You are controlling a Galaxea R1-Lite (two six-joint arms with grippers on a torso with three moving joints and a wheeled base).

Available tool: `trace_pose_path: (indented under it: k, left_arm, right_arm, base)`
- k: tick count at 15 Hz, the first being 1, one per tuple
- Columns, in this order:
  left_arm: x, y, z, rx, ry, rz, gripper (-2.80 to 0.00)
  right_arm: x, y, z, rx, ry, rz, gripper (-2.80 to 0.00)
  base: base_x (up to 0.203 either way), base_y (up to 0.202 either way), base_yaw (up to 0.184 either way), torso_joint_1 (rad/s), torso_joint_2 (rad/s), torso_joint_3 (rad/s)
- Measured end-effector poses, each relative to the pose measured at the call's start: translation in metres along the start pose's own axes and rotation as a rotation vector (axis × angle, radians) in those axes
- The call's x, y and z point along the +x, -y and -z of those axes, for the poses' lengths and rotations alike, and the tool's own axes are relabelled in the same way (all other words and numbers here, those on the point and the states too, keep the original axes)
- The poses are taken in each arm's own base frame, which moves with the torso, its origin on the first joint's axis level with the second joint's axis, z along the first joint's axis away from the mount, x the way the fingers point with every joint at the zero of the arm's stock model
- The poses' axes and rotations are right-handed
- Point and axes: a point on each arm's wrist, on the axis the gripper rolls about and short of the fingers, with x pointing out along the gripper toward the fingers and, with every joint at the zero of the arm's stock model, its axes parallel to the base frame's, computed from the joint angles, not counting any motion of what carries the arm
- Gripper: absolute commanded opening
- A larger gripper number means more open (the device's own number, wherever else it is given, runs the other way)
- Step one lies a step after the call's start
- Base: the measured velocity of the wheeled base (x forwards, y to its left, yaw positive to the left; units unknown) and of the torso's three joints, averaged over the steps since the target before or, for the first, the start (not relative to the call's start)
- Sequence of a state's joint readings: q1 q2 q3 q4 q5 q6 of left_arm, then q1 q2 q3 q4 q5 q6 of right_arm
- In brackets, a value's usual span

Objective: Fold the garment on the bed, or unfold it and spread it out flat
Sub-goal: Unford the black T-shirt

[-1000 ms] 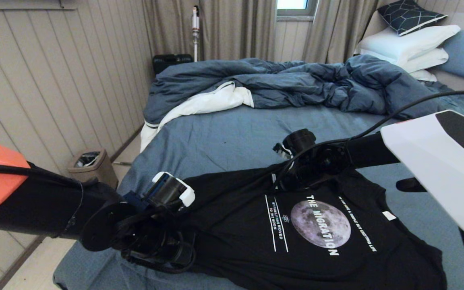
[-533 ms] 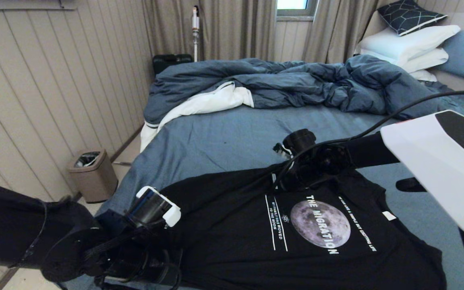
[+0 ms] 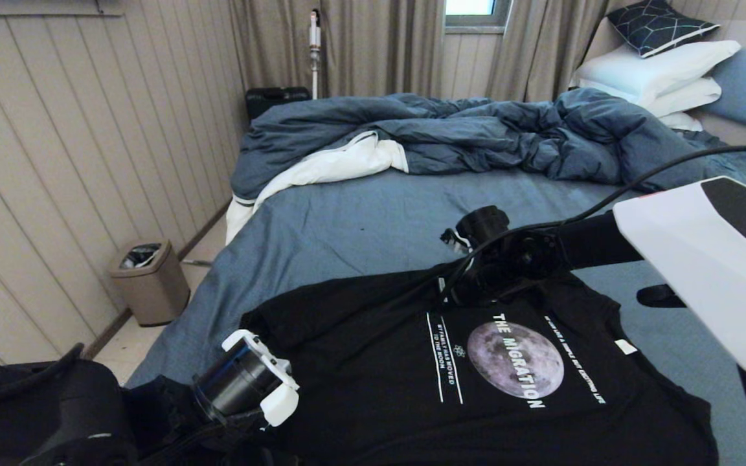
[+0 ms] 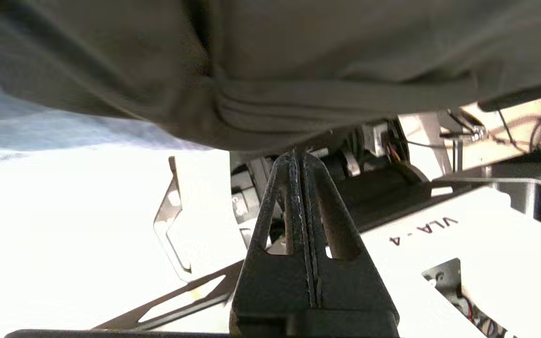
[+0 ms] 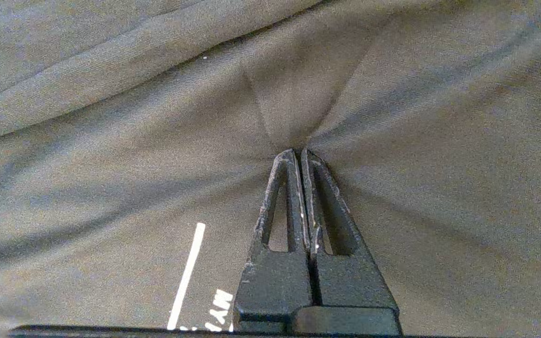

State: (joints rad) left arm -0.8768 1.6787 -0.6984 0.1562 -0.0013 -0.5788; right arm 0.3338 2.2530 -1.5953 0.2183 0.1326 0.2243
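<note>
Garment: black T-shirt, print up, lying on near part of bed. Left end effector: fingers pressed together, tips at garment hem, hold on cloth unclear. Right end effector: closed, pinching garment fabric above print; creases radiate from tips. Rumpled duvet beyond.

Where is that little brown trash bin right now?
In the head view the trash bin stands on the floor at the left, between the panelled wall and the near corner of the bed.
</note>
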Motion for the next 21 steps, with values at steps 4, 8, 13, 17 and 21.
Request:
trace_pose_path:
  k: [4,8,13,17,21]
  left_arm:
    - [-0.016,0.006,-0.007,0.011,0.044,0.024,-2.80]
    - [-0.034,0.001,-0.042,-0.019,0.159,0.028,-2.80]
    - [-0.013,-0.014,-0.090,-0.051,0.193,-0.028,-2.80]
    - [0.028,-0.029,-0.113,-0.045,0.155,-0.087,-2.80]
    - [0.041,-0.068,-0.139,-0.140,0.186,-0.138,-2.80]
  right_arm:
    - [-0.001,0.000,-0.001,0.001,0.003,0.000,-2.80]
    - [-0.007,0.007,-0.008,0.018,0.029,0.010,-2.80]
    - [-0.015,0.012,-0.013,0.027,0.051,0.015,-2.80]
    - [-0.017,0.012,-0.014,0.028,0.058,0.013,-2.80]
    - [-0.018,0.011,-0.014,0.028,0.057,0.010,-2.80]
  base:
    - [0.000,0.000,0.000,0.000,0.00,0.000]
    - [0.000,0.000,0.000,0.000,0.00,0.000]
    - [0.000,0.000,0.000,0.000,0.00,0.000]
    - [0.000,0.000,0.000,0.000,0.00,0.000]
    - [0.000,0.000,0.000,0.000,0.00,0.000]
